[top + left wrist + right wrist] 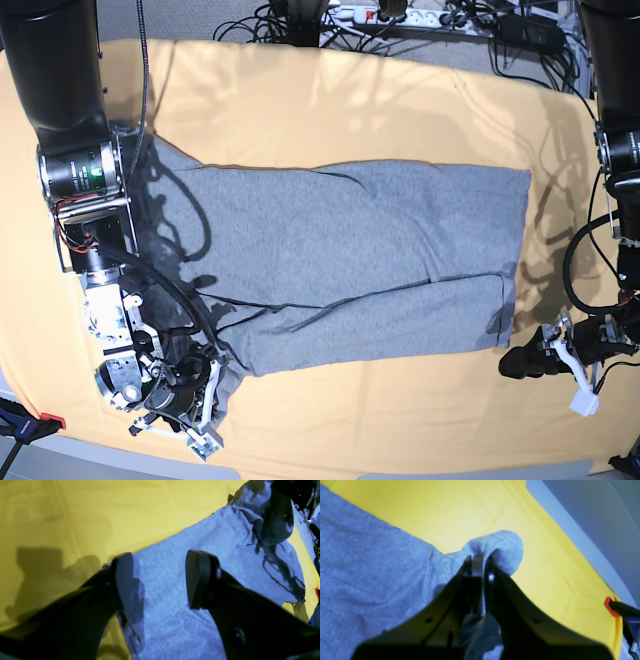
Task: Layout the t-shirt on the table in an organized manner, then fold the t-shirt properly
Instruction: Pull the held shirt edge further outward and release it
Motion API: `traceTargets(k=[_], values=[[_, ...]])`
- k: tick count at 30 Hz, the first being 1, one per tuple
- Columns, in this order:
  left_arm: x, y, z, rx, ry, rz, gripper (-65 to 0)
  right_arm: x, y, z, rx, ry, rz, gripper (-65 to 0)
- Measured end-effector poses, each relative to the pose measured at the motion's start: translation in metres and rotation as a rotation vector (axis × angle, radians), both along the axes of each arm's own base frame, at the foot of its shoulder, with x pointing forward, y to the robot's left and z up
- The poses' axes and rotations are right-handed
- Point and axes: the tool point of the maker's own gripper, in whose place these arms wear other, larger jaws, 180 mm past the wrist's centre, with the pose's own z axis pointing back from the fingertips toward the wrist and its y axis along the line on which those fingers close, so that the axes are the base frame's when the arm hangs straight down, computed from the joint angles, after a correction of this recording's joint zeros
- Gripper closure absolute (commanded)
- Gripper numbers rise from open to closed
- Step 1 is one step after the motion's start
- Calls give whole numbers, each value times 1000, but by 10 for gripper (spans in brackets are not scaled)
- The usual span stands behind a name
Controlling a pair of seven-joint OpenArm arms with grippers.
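Observation:
The heather-grey t-shirt (340, 250) lies spread lengthwise across the yellow table (350, 90), plain side up, with no lettering showing. Its lower edge is folded over in a band. My right gripper (477, 566) is shut on a bunched fold of the shirt (505, 547) at its near left corner, which also shows in the base view (220, 385). My left gripper (160, 580) is open, its fingers (200, 580) high above the table near the shirt's edge. In the base view it (512, 362) sits just below the shirt's near right corner.
Cables and a power strip (400, 15) lie along the table's back edge. A red clamp (608, 606) grips the cloth at the front left edge, also seen in the base view (50, 420). The table's front edge (400, 470) runs close below both grippers.

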Motion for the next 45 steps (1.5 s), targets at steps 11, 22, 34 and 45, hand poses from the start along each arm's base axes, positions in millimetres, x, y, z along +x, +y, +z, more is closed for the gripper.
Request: traceTargets(k=[11,22,34,45], values=[[0,1,0,1,0,1,-347,38,-59,81,110,-264,-404,-377],[0,0,0,1,0,0,-347,7,-9,27,181,110,-163,-310],[0,1,0,1,-1,1,-347,-35,-6,-61,219,275,-188,-310],[0,0,0,0,0,0,-347,-31,-29,-70,127,186,-259,-269]])
